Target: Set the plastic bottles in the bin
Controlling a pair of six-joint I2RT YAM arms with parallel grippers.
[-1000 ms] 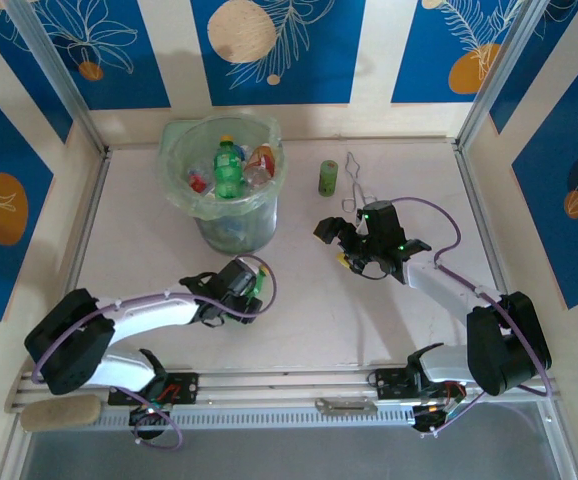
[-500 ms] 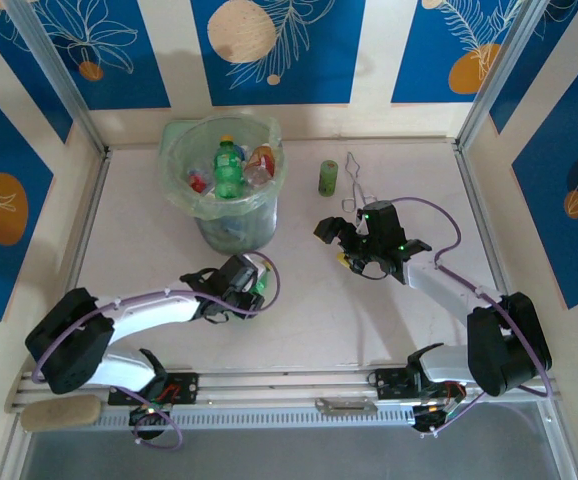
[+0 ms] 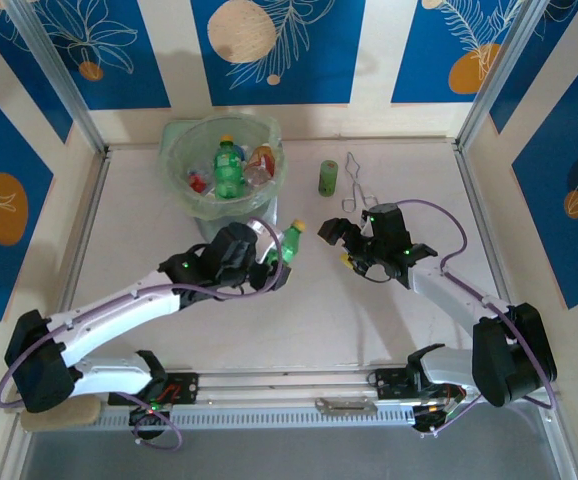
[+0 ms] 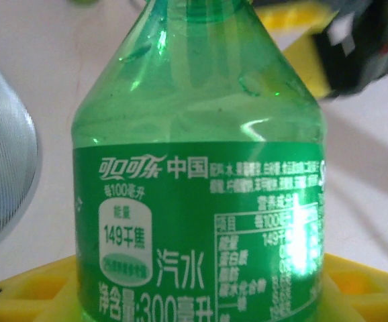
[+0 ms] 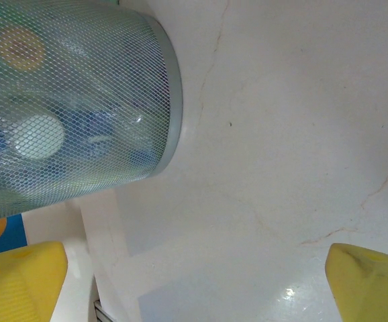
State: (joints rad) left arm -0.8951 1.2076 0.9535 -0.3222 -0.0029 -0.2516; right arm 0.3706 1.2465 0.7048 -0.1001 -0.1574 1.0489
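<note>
Clamped on a green plastic bottle (image 3: 289,241), the left gripper (image 3: 272,254) holds it just to the right of the bin (image 3: 174,170), close beside the bin's lower wall, with the bottle's yellow cap angled away from the gripper. The left wrist view shows the labelled body of the bottle gripped between the yellow pads (image 4: 26,292). The right gripper (image 3: 337,245) sits farther right of the bin, jaws spread wide around nothing, with bare table (image 5: 281,134) between its yellow fingertips (image 5: 19,275) and the bin's mesh wall ahead, while other bottles (image 3: 229,170) already lie inside the bin.
</note>
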